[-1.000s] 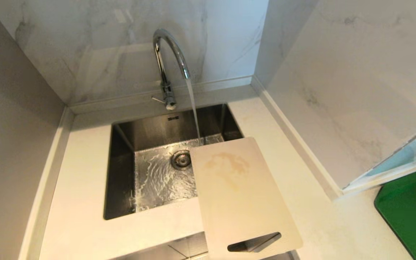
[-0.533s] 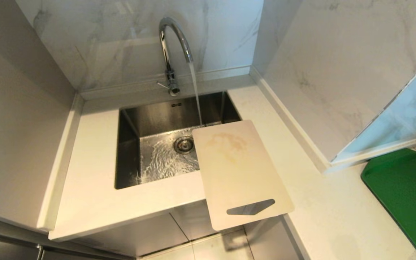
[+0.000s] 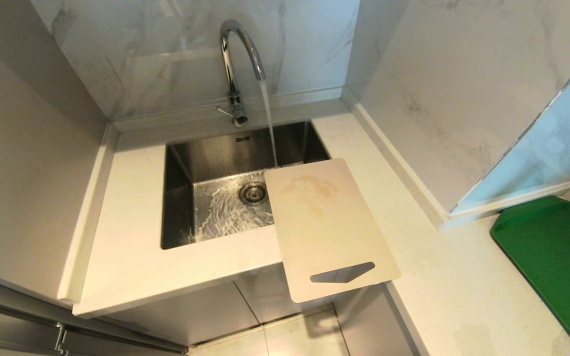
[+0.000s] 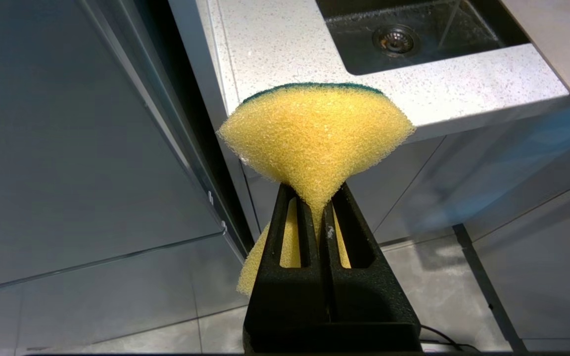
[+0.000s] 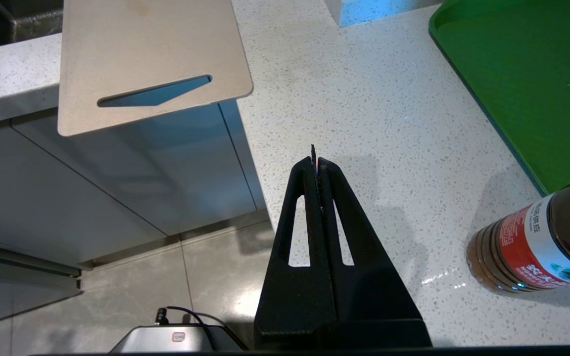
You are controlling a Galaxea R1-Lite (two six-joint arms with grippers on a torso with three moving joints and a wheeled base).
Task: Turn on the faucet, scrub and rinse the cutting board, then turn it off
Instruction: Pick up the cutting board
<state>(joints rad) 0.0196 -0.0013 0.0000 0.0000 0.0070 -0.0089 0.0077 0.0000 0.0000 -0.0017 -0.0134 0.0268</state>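
Beside cutting board (image 3: pixel 327 225): green board (image 3: pixel 554 257), bottle (image 5: pixel 537 247).

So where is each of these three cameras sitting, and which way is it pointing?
Head view: up on the robot's head, looking forward and down at the running faucet, the sink and the stained cutting board; none of its body shows.
Left wrist view: behind the left pincer, shut on a yellow sponge, facing the counter's front edge and sink.
Right wrist view: behind the right pincer, shut and empty, facing the counter, a green board and a bottle.
Shared: head and right wrist views both show the cutting board's slot end overhanging the counter.
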